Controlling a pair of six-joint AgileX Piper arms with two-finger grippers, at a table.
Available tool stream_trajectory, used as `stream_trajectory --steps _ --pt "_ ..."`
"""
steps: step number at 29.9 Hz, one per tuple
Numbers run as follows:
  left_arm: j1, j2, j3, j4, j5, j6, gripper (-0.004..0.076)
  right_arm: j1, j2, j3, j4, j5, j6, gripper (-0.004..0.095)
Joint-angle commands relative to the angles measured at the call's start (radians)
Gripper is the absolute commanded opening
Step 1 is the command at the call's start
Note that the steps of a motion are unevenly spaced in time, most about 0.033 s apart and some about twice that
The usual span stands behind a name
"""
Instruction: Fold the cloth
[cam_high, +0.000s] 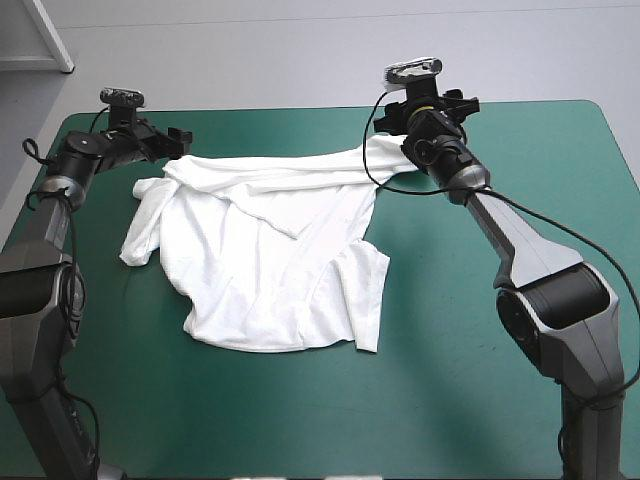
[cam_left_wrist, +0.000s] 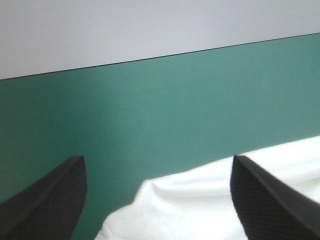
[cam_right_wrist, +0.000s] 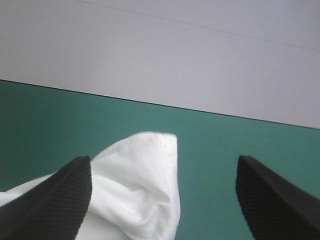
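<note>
The white T-shirt (cam_high: 270, 250) lies spread and rumpled on the teal-green table (cam_high: 480, 400), with a long fold along its far edge. My left gripper (cam_high: 172, 136) is at the shirt's far left corner, open. In the left wrist view, the T-shirt (cam_left_wrist: 210, 205) reaches between the spread fingers of the left gripper (cam_left_wrist: 157, 159). My right gripper (cam_high: 422, 108) is at the far right corner, also open. In the right wrist view, a raised tip of the T-shirt (cam_right_wrist: 137, 185) sits beside one finger of the right gripper (cam_right_wrist: 164, 159). Neither gripper holds the cloth.
The table's far edge (cam_left_wrist: 165, 56) runs just ahead of both grippers, also seen as the far edge (cam_right_wrist: 200, 111) in the right wrist view. Bare teal-green cover lies in front of the shirt and to its right (cam_high: 560, 180).
</note>
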Motion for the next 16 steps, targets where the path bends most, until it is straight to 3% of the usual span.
stream_trajectory --steps 1,4,7,11,16 --pt "-0.002 -0.163 -0.038 0.087 0.065 -0.143 0.058 0.008 -0.156 -0.036 -0.028 0.094 -0.019 0.081" --pt "-0.002 -0.251 -0.038 0.253 0.195 -0.369 0.0552 0.036 -0.244 -0.036 0.014 0.217 -0.095 0.0771" --pt "-0.002 -0.329 -0.038 0.435 0.378 -0.569 0.0519 0.065 -0.335 -0.036 0.164 0.345 -0.235 0.0736" --pt "-0.002 -0.384 -0.034 0.558 0.549 -0.661 0.05 0.103 -0.427 -0.032 0.34 0.524 -0.346 0.0684" --pt "-0.002 -0.421 -0.015 0.64 0.666 -0.706 0.05 0.151 -0.477 -0.01 0.46 0.673 -0.416 0.0639"
